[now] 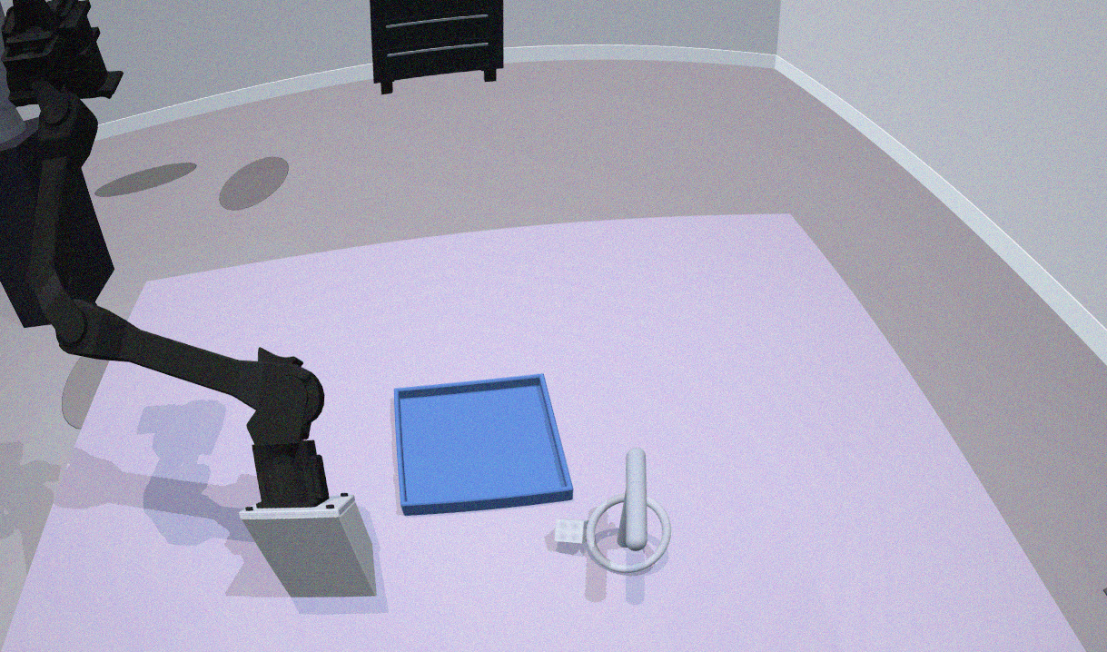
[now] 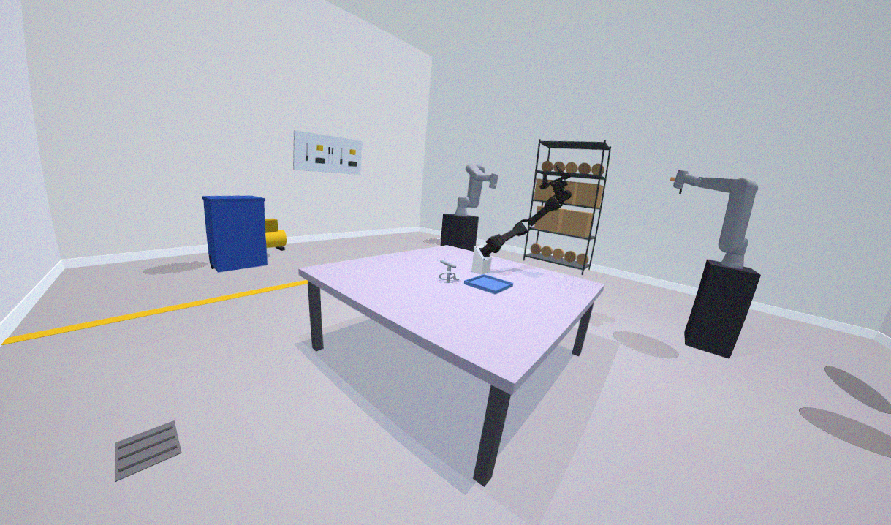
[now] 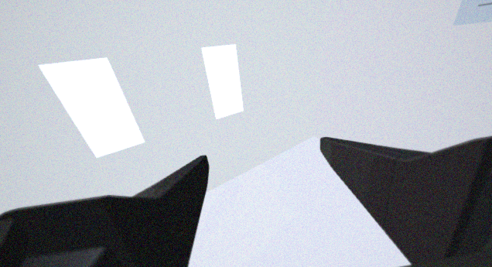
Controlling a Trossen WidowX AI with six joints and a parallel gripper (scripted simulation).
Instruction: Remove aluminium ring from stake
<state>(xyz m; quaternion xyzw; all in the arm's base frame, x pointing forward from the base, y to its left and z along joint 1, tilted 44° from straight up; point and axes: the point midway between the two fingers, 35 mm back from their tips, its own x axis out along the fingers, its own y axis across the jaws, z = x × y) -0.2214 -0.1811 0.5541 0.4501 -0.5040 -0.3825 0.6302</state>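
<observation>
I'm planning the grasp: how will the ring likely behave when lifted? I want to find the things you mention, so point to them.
The ring [image 1: 667, 516] [image 2: 444, 278] looks like rigid metal, so it probably won't flex. Its thin round bar may slip. Gripped by the tab [image 1: 568, 530] at one side, it would likely droop opposite.

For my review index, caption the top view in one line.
Aluminium ring around the steel stake, beside the blue tray; arm raised off to one side.

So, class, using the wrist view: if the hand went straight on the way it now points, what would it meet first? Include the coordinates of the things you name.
Probably the ceiling [image 3: 166, 67] or the wall [image 3: 282, 214], near their meeting edge; depth is unclear. Nothing nearer shows between the open hand's [image 1: 63, 60] [image 2: 555, 176] [image 3: 264, 148] fingers.
</observation>
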